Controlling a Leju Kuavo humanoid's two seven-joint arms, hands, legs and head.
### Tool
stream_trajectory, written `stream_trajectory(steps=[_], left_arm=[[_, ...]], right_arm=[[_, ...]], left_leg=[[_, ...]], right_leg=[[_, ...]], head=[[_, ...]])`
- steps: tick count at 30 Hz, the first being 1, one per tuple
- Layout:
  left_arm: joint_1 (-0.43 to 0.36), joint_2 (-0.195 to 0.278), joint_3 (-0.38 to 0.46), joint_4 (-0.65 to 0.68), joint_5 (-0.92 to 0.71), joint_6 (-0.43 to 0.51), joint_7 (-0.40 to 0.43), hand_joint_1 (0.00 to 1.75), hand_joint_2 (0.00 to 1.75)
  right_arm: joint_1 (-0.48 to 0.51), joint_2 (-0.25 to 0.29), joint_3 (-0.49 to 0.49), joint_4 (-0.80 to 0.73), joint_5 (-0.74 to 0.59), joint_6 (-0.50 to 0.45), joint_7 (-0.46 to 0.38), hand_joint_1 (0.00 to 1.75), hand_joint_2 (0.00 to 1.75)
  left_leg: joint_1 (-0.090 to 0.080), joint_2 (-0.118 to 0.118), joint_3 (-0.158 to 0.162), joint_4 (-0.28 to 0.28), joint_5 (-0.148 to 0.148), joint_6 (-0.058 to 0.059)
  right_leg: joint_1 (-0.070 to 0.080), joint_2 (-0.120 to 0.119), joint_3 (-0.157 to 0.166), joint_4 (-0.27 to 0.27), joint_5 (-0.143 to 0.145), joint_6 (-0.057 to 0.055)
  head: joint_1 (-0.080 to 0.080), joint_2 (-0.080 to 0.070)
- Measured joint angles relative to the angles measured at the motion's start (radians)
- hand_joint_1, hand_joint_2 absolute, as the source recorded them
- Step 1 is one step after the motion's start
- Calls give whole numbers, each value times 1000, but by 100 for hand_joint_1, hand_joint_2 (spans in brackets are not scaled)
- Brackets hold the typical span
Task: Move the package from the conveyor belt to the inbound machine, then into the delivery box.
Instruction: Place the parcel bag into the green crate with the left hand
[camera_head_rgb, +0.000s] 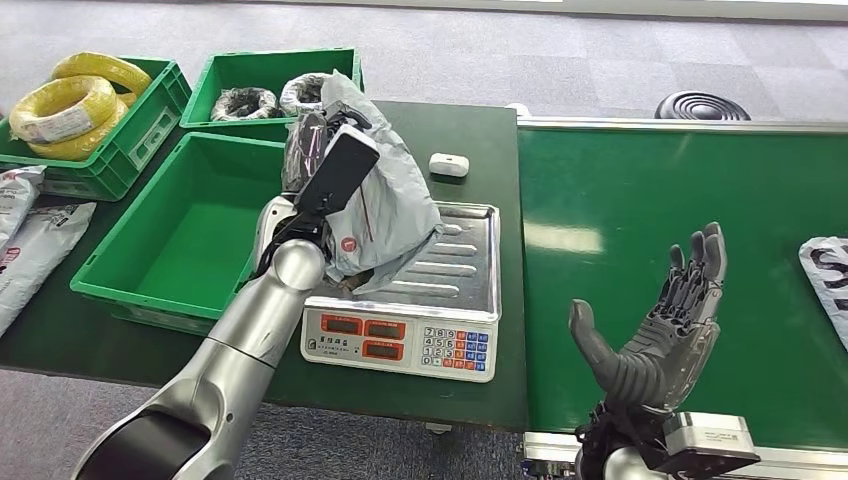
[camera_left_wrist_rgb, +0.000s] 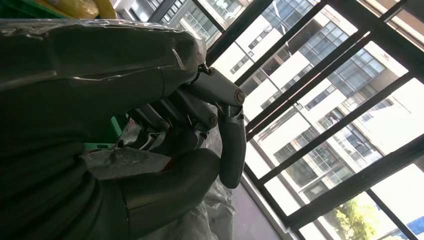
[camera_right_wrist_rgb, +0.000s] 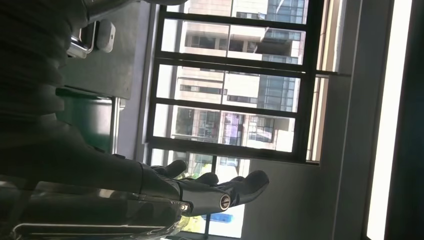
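Grey carpet tiles run under a dark green table (camera_head_rgb: 470, 130), and beside it the green conveyor belt (camera_head_rgb: 640, 230) stretches off to the robot's right. On the table sits the electronic scale (camera_head_rgb: 470, 262), steel pan on top, red price displays and a coloured keypad on its front face. And look at the left hand (camera_head_rgb: 325, 165): it's up above the scale pan, fingers wrapped around the grey plastic package (camera_head_rgb: 385, 205), which hangs crumpled from the grip, its lower edge looking to be down at the pan. From the left wrist view you can see the fingers (camera_left_wrist_rgb: 227, 125) curled tight over the wrinkled bag (camera_left_wrist_rgb: 135, 160), windows behind.

Just left of the scale lies the big green crate (camera_head_rgb: 180, 230). Behind it, a second green crate (camera_head_rgb: 270, 75) holds dark bundles in clear wrap, and a third crate (camera_head_rgb: 130, 135) carries coils of yellow cable (camera_head_rgb: 65, 105). A small white device (camera_head_rgb: 448, 164) rests on the table beyond the scale.

Over the belt, the right hand (camera_head_rgb: 655, 335) is raised palm-up, fingers spread wide, holding nothing; the right wrist view shows those fingers (camera_right_wrist_rgb: 245, 185) stretched out against the window. Further along the belt, at the far right edge, a white printed bag (camera_head_rgb: 828, 285) lies flat. White pouches (camera_head_rgb: 30, 240) rest at the table's left end.
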Motion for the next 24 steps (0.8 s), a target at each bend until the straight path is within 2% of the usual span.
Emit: stream_trajectory(steps=[6,11,14,16,20,21,24], left_arm=[[-2,40,53,26,-91,143,50,166,175],[-5,68,105,73,-108,171,41,166,175],[-9,81,122,96,-135,200,78,165,175],[-15,100,144,128,-154,238,111,165,175],[-18,145,214,205,-162,273,94,166,175],[-17,154,234,218,-166,275,92,160,175],[-7,177,303,244,-168,277,79,36,175]], right_arm=[[4,0,2,0,6,0,0,0,175],[8,1,3,0,8,1,0,0,175],[8,1,4,0,8,1,0,0,175],[11,1,4,0,8,1,0,0,175],[23,2,5,0,8,1,0,0,175],[25,2,5,0,8,2,0,0,175],[29,2,6,0,6,11,0,0,175]], left_leg=[[0,0,1,0,0,0],[0,0,0,0,0,0],[0,0,0,0,0,0],[0,1,0,0,0,0],[1,1,1,0,0,0],[1,1,0,0,0,-1],[1,1,0,-1,1,-1]], right_leg=[[1,0,0,0,0,0],[0,0,0,0,0,0],[0,0,0,0,0,0],[0,0,0,0,0,0],[1,0,0,0,0,0],[1,0,0,0,0,0],[2,0,0,1,0,0]], head=[[0,0],[0,0],[0,0],[0,0],[0,0],[0,0],[0,0]])
